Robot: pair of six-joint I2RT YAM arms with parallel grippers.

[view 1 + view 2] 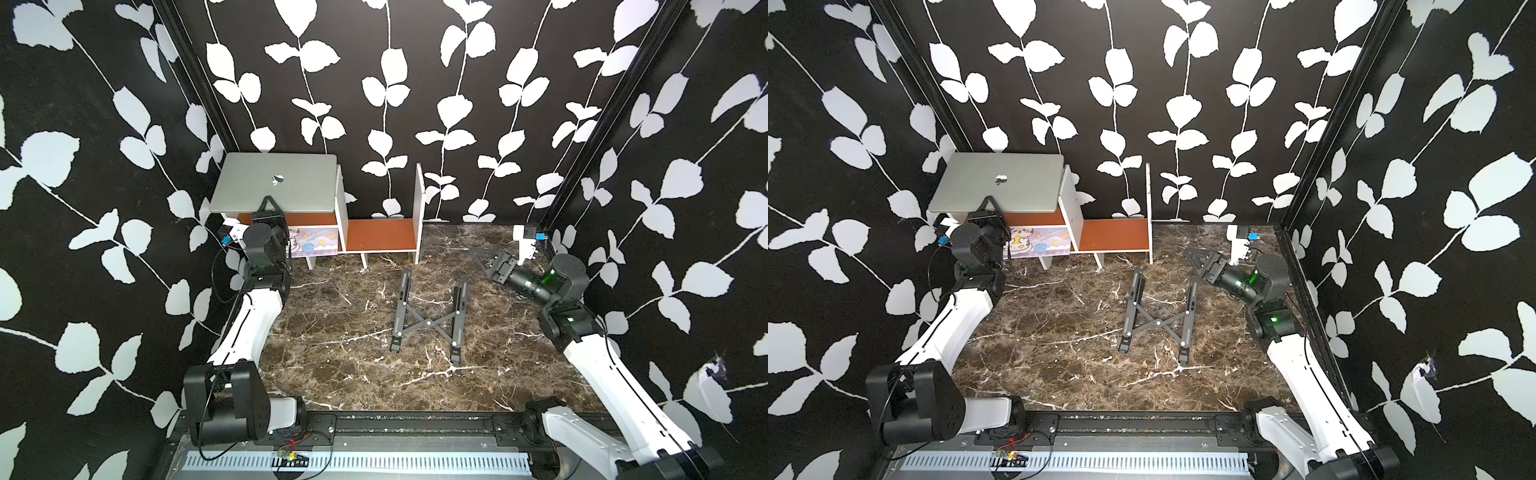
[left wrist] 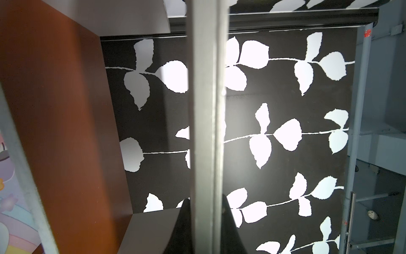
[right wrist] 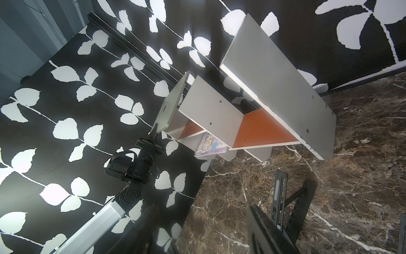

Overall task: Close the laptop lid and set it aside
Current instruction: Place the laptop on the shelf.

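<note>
The dark marble bench (image 1: 332,365) carries a white shelf (image 1: 380,235) with orange-brown boards at the back and 1 black X-shaped stand (image 1: 428,322) in the middle. A cartoon notebook (image 1: 316,244) lies under the shelf's left bay, with the closed laptop (image 1: 291,195) above that bay.

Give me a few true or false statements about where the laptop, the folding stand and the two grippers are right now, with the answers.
1. The laptop is shut, with its logo side facing up. True.
2. The left gripper is clamped on the laptop's near edge. True.
3. The black folding stand sits on the shelf. False: it lies flat on the marble tabletop, in front of the shelf.
4. The right gripper holds the cartoon notebook. False: it is open and empty, close to the stand; the notebook is tucked low in the shelf's left side.
</note>
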